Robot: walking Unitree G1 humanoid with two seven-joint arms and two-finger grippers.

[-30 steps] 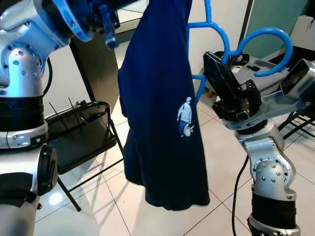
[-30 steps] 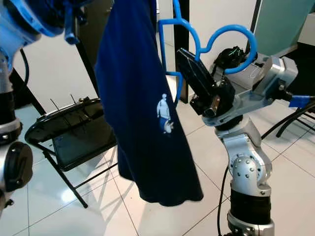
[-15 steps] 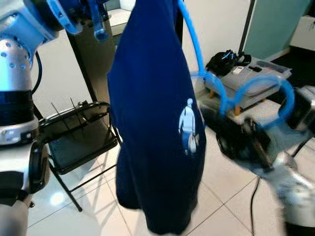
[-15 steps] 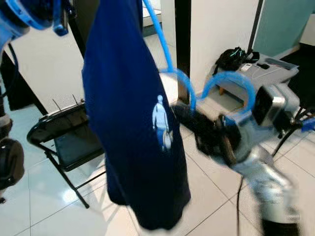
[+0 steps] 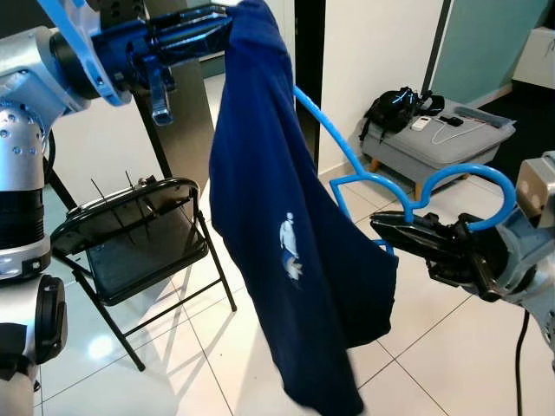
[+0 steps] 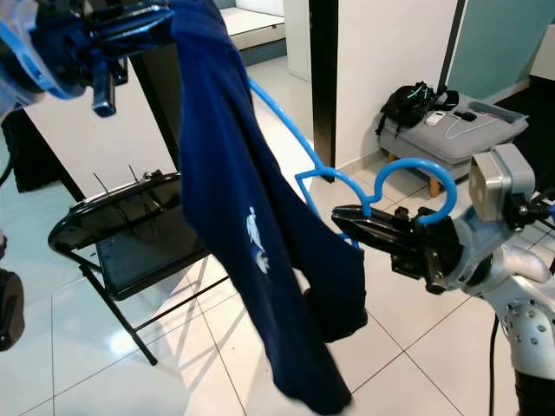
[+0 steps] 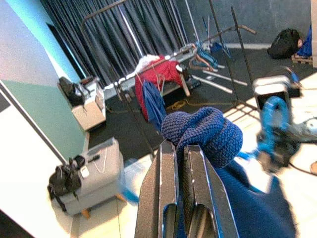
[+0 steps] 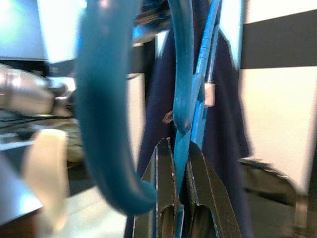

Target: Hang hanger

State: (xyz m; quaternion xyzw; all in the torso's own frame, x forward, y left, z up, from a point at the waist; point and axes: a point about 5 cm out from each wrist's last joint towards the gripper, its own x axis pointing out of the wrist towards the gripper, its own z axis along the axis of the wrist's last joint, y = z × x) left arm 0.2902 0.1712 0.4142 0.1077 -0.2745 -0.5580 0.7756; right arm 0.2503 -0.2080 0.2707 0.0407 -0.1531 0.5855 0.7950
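Gripping blue plastic hanger [image 5: 408, 195] near its hook, right pincer [image 5: 392, 230] clamped; left pincer [image 5: 208, 24] pinching navy shirt [image 5: 286, 217] collar high, garment draped diagonally.

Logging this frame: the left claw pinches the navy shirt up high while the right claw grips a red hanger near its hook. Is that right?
Not quite: the hanger is blue, not red, as the left eye view shows. The rest stands: the left claw pinches the navy shirt up high, and the right claw grips the hanger near its hook.
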